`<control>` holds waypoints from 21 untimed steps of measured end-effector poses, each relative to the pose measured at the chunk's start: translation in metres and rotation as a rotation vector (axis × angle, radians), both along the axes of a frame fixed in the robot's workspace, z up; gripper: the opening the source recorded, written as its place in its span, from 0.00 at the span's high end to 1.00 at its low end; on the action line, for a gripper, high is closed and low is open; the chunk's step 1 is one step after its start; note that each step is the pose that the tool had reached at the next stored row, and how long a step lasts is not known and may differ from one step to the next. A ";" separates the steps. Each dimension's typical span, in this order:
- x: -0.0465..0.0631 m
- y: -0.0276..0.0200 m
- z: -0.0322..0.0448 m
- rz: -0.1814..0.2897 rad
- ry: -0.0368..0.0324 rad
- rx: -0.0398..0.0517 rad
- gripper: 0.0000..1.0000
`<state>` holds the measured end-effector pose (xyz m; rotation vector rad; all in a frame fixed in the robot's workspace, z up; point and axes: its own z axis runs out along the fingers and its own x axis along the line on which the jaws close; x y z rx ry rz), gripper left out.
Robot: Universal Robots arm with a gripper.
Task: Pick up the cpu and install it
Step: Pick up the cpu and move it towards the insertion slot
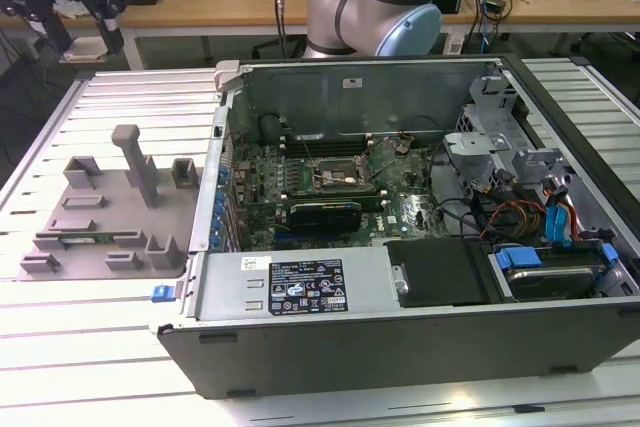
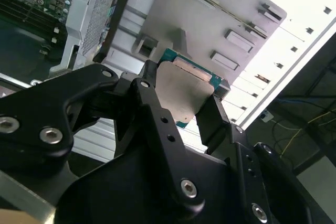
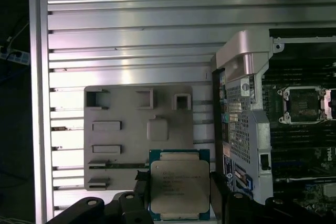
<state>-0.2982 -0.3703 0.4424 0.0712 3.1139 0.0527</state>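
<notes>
Arm's gripper (image 3: 179,195) is clamped on the cpu (image 3: 179,182). Black fingers (image 3: 218,195) sit on two opposite edges, w/ the metal top facing the camera in the first wrist view. Same grip in the second wrist view: the chip sits btwn the two black fingers.

The cpu hangs in the air over one edge of the grey fixture tray (image 3: 131,108), not seated in any pocket.

Key relation: the socket (image 3: 302,103) lies sideways from the cpu, past the tray's edge and beyond the case wall (image 3: 239,135), down on the motherboard.

In the exterior view the tray sits on the slatted table (image 1: 60,347), at the exterior view's left of the case (image 1: 400,357). The socket is approx mid-board, toward the case's far wall.

Cpu edges look approx parallel w/ the socket frame, which is my read only. Can't tell if the socket's latch frame is up.
</notes>
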 end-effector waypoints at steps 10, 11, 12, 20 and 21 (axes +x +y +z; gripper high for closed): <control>0.030 0.0000 0.0000 0.000 0.0000 0.0000 0.45; 0.033 0.0000 0.0000 0.000 0.0001 0.0000 0.45; 0.035 0.0000 0.0001 0.000 0.0001 0.0000 0.45; 0.050 0.0000 0.0000 0.000 0.0001 0.0000 0.45; 0.052 0.0000 0.0001 0.000 0.0001 0.0000 0.45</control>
